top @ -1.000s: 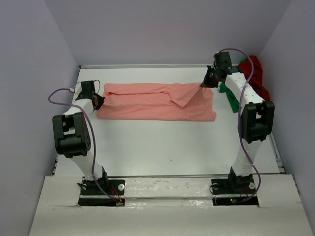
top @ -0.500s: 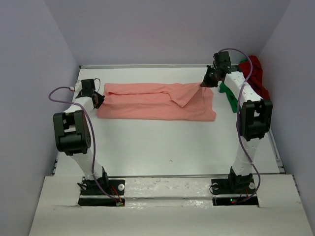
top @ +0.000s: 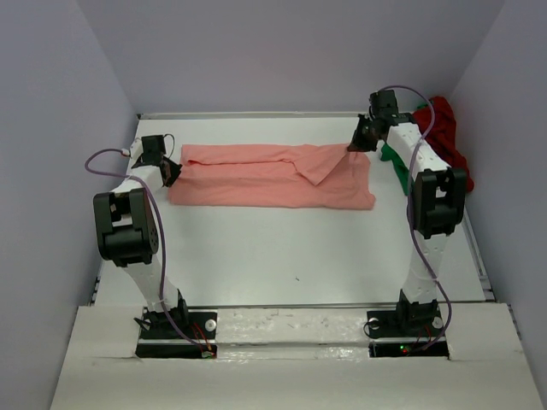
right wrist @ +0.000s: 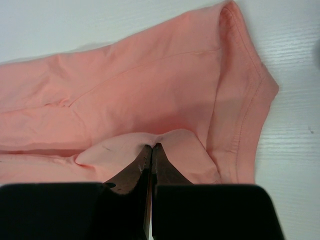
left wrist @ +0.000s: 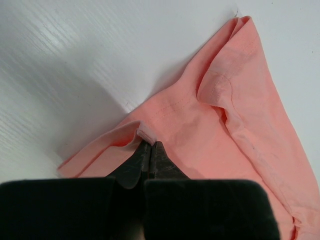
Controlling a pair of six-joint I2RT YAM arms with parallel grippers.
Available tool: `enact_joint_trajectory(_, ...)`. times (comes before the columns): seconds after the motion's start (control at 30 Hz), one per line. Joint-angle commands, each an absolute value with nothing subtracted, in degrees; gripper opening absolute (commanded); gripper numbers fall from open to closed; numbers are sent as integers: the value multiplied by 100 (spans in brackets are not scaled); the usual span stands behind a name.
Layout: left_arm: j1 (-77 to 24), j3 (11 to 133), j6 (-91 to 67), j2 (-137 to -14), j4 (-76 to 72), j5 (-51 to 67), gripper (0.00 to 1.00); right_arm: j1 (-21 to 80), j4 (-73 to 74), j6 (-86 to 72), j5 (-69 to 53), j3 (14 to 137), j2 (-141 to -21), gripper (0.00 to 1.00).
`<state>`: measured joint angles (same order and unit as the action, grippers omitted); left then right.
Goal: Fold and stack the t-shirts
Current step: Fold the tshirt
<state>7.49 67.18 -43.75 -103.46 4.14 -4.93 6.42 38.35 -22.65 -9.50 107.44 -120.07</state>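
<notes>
Three t-shirts and two robot arms share a white surface point(top: 282, 256) walled in on three sides. One salmon-pink shirt point(top: 265, 177) lies spread in a long band across the far half of the surface, partly folded, with a flap of cloth doubled over toward its right end.

At the pink shirt's left end, the left gripper point(top: 173, 175) is clamped on the cloth. Its wrist camera shows the two dark fingers pressed together with a small pinch of the shirt's edge caught at their tips, and a sleeve running off to the far right. At the pink shirt's far right corner, the right gripper point(top: 355, 146) is likewise closed on the fabric. Its own camera shows the fingers meeting on a raised tuck of pink cloth, with a hemmed sleeve just to the right of the pinch.

The two other shirts sit bunched together to the right of the pink one, against the right wall. One is a dark red shirt point(top: 448, 126). One is a bright green shirt point(top: 400, 177), which lies partly under the red and partly behind the right arm; the view from above does not show whether it touches the pink shirt.

Each arm trails one purple cable, two in all, looping above its end of the pink shirt.
</notes>
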Motion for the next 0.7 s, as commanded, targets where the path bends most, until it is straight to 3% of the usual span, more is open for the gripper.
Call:
enact_joint_trajectory(0.0, 729, 7022, -4307, -10371, 378, -677, 0, 598, 3718, -2188, -1002, 11127, -12093, 0)
enact_joint_trajectory(0.27, 729, 7084, -4254, -10450, 378, -721, 0, 598, 3718, -2206, -1046, 11364, -12375, 0)
enact_joint_trajectory(0.5, 765, 6803, -4113, -10494, -342, -26, 0, 598, 3648, -2197, -985, 11461, -12568, 0)
enact_joint_trajectory(0.53, 765, 6768, -4113, -10494, -456, 35, 2, 598, 3639, -2189, -984, 11478, -12594, 0)
enact_joint_trajectory(0.67, 773, 6724, -4105, -10477, -519, 106, 30, 598, 3551, -2153, -897, 11557, -12682, 0)
